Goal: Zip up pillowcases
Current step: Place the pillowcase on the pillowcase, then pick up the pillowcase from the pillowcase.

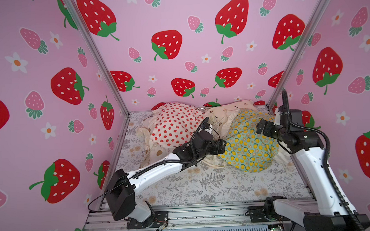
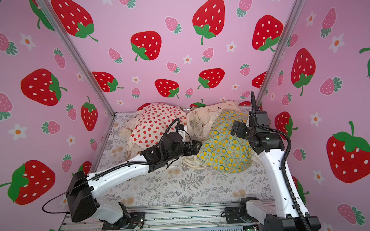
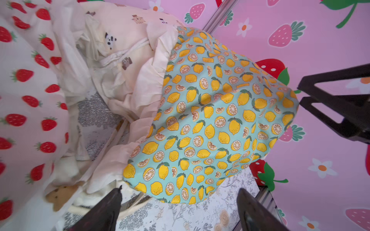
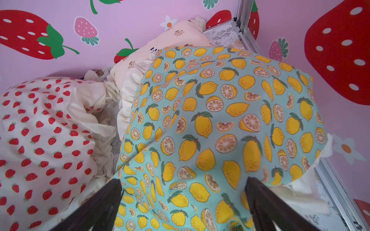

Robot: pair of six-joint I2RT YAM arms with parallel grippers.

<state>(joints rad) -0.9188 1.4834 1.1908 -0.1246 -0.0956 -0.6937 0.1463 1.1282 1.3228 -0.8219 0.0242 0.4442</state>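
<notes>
Pink walls [image 1: 197, 23] printed with big strawberries close in three sides, and a grey fern-print sheet [image 1: 215, 183] covers the floor between them. The left arm [image 1: 156, 171] stretches low across the sheet toward the middle. The right arm [image 1: 310, 157] rises along the right side and bends inward.

All four pillowcases are heaped together at the back of the sheet. The strawberry pillowcase [image 1: 173, 123] sits puffy at back left. The lemon pillowcase [image 1: 245, 147] bulges to its right, nearer the front. The bear pillowcase [image 1: 229, 109] is wedged between them against the back wall. The cookie pillowcase [image 1: 157, 152] peeks out, mostly buried, under the strawberry one's front edge.

The left gripper [image 1: 220, 143] is spread wide, holding nothing, just beside the lemon pillowcase's left ruffle. The right gripper [image 1: 260, 126] is likewise released, its fingers splayed over the top of the lemon fabric.
</notes>
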